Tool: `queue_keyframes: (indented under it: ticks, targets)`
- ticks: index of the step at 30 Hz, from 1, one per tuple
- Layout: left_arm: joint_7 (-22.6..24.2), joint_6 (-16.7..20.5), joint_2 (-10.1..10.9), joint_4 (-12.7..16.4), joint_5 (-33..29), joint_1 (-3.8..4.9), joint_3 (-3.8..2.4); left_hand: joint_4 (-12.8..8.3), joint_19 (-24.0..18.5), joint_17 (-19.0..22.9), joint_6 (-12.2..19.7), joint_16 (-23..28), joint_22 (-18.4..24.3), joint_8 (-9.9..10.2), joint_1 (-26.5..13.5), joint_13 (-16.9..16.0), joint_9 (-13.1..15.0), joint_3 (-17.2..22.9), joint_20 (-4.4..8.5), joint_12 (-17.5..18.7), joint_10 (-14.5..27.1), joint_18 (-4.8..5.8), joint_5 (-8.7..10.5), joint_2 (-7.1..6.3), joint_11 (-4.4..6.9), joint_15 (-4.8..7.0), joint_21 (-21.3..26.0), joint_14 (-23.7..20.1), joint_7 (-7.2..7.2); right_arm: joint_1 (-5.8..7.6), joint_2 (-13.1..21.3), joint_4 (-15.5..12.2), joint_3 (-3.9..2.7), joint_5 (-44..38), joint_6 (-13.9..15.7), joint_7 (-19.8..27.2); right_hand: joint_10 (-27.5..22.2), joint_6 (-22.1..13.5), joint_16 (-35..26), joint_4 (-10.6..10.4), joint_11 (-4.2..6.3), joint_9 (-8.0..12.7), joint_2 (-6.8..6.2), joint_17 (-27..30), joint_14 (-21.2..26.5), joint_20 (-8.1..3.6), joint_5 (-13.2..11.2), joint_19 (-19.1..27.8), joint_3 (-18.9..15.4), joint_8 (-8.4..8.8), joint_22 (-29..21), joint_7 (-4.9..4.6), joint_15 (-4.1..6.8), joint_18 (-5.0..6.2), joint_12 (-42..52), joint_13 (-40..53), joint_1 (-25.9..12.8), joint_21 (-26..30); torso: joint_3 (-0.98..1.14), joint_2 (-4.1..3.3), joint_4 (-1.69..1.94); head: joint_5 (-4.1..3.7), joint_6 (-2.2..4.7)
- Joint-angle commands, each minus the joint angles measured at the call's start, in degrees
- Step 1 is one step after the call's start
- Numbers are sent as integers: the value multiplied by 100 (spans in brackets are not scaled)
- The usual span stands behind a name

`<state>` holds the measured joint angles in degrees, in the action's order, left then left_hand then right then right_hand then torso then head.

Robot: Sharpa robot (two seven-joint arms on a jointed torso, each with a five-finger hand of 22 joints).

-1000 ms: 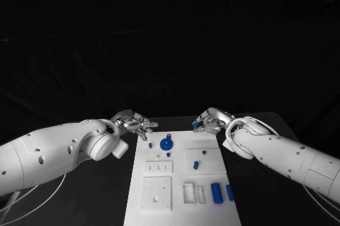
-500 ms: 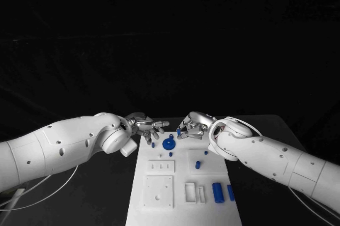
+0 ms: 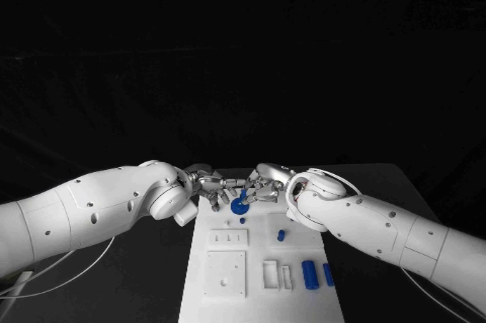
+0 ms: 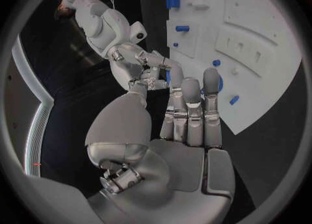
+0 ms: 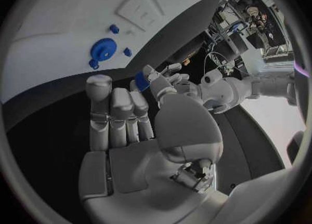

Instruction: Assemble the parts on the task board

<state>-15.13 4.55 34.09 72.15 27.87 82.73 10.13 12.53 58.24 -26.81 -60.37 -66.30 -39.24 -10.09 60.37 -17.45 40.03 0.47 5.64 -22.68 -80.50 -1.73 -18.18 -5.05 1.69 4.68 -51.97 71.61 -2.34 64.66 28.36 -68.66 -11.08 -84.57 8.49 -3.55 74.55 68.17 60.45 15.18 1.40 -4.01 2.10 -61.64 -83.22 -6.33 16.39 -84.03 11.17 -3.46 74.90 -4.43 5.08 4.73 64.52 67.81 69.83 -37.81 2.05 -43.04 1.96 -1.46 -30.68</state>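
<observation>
The white task board (image 3: 255,296) lies lengthwise in front of me. A blue gear (image 3: 239,206) (image 4: 219,84) (image 5: 103,49) sits near its far end. Just beyond the gear my two hands meet. My right hand (image 3: 263,189) (image 5: 120,115) pinches a small blue part (image 5: 142,83) (image 4: 168,76) at its fingertips. My left hand (image 3: 213,186) (image 4: 189,115) has its fingers stretched out, their tips right beside that part; whether they touch it I cannot tell.
Small blue pegs stand on the board: one left of the gear (image 3: 215,206), one at mid board (image 3: 281,234). Two blue cylinders (image 3: 310,274) (image 3: 328,274) lie near the right front edge. White recessed blocks (image 3: 224,274) fill the board's near half.
Both hands have come together over the board's far end. The right hand carried the small blue part leftward from the far right corner to the left hand's fingertips.
</observation>
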Motion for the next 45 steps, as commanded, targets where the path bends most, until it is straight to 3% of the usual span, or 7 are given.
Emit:
queue_keyframes:
  ticks: [1, 33, 42, 45]
  targets:
    - [-176, -212, -39, 8, 340, 9, 0, -54, -13, 11, -22, -28, -18, 33, 26, 8, 8, -9, -3, -8, 47, -62, 19, -3, -3, -11, 40, -45, 1, 3, -23, -25, 4, -96, -126, -58, -23, 235, 2, 5, 16, 4, 23, -7, 0, -32, 10, -279, 44, -17, 447, 119, 43, -49, -12, 1, -1, -15, 2, -8, 7, 4, -7]
    - [-456, -349, -153, -70, 582, 5, 20, -434, 12, 53, -35, -32, -145, 64, 84, 31, -30, -194, -5, 14, 59, -61, 78, 269, -9, -13, 137, -57, -2, 4, -69, -182, 9, -100, -245, -88, -27, 225, -9, -33, 18, 4, 8, -2, 0, -32, 53, -284, 74, -16, 458, 120, 44, -47, -13, 1, -19, -68, 2, -15, 5, -14, -6]
    - [-454, -361, -171, -81, 578, 4, 22, -852, 25, 45, -52, -43, -211, 64, 254, 46, -33, -337, 3, 37, 70, -56, -114, 639, 1, -3, 173, -47, 14, 4, -62, -206, 12, -103, -277, -104, -33, 226, -15, -39, 18, 3, -1, 2, 1, -31, 59, -282, 71, -17, 456, 121, 43, -46, -20, -5, -21, -63, 3, -16, 2, -11, -25]
    - [-450, -370, -173, -81, 573, 4, 23, -969, 26, 40, -54, -47, -224, 70, 431, 54, -41, -284, 9, 50, 73, -52, -297, 744, 12, 5, 177, -48, 31, 3, -64, -202, 12, -104, -285, -106, -33, 226, -15, -39, 18, 3, -1, 2, 1, -31, 59, -282, 71, -17, 456, 121, 43, -46, -20, -5, -21, -63, 2, -18, 0, -10, -26]
